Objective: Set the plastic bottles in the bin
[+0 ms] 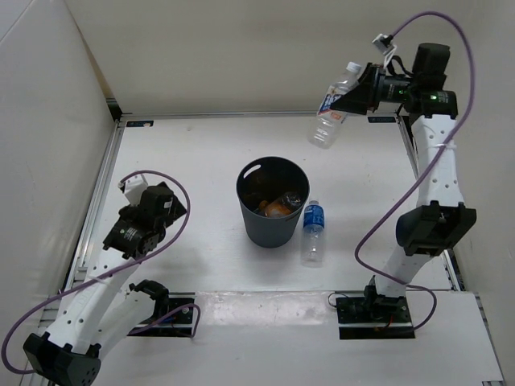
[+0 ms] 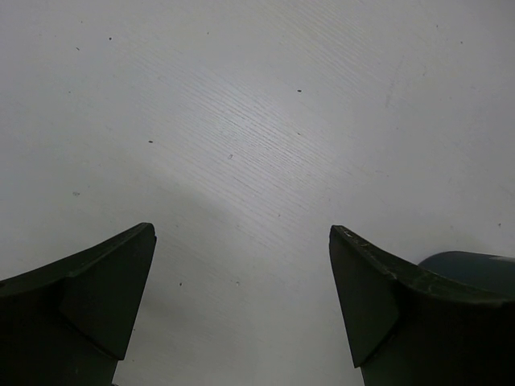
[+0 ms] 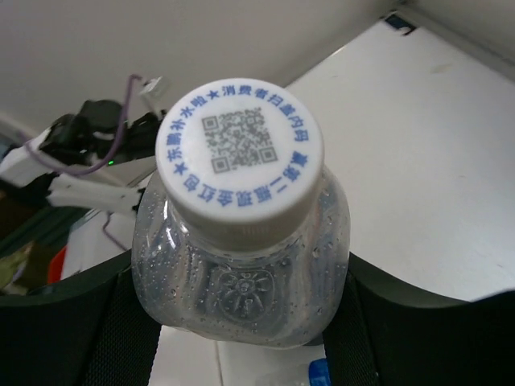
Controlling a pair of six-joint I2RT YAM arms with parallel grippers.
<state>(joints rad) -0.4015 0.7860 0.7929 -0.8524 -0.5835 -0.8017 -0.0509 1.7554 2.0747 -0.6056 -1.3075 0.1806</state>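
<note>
a white table top (image 1: 185, 161) fills the middle of the top view, matte and evenly lit. plain white wall panels (image 1: 225, 48) close it in: one across the top of the frame, one slanting down the left side. a pale metal rail (image 1: 96, 209) runs along the table's left edge, and a small blue tag (image 1: 139, 124) sits at its upper left corner. a lighter strip (image 1: 265, 308) lies along the lower middle. in the left wrist view the surface shows fine grain lines and a few dark specks, brightest near the centre.
</note>
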